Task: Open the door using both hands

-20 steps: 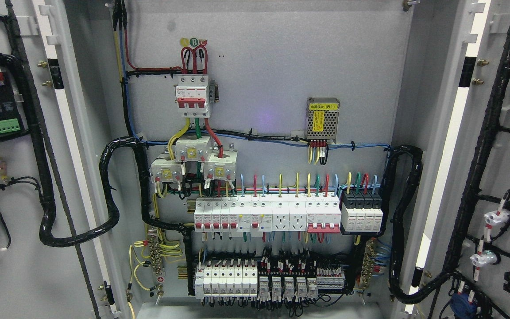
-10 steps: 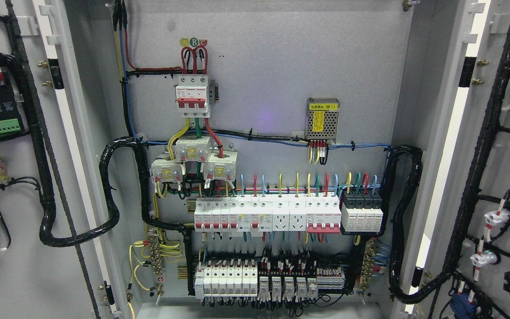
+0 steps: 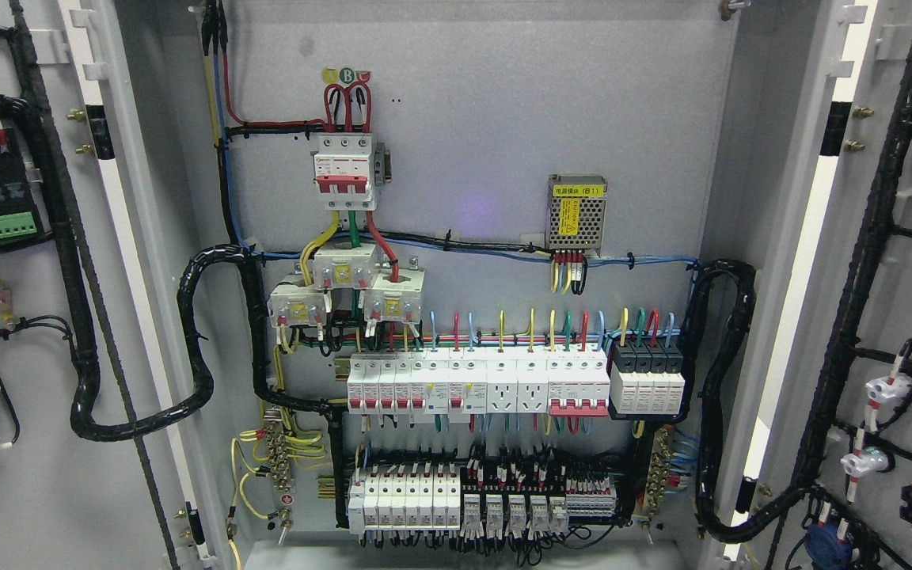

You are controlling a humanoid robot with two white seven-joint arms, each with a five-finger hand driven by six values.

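Nothing has shifted over the last second: both doors, the left door point(image 3: 36, 443) at the frame's left edge and the right door point(image 3: 911, 301) at its right, stand swung wide, baring the wiring panel point(image 3: 472, 237). Opening looks finished. Neither hand shows, so finger state cannot be told.

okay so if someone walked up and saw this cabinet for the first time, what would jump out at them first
Probably the open cabinet's back panel packed with wiring: a long row of white breakers with red switches across the middle, fed by coloured wires from above. Above it at upper left sits a single main breaker with red looped cables on top. Thick black cable bundles snake from the panel out to both doors, the left door and right door swung wide open; no robot hands show.
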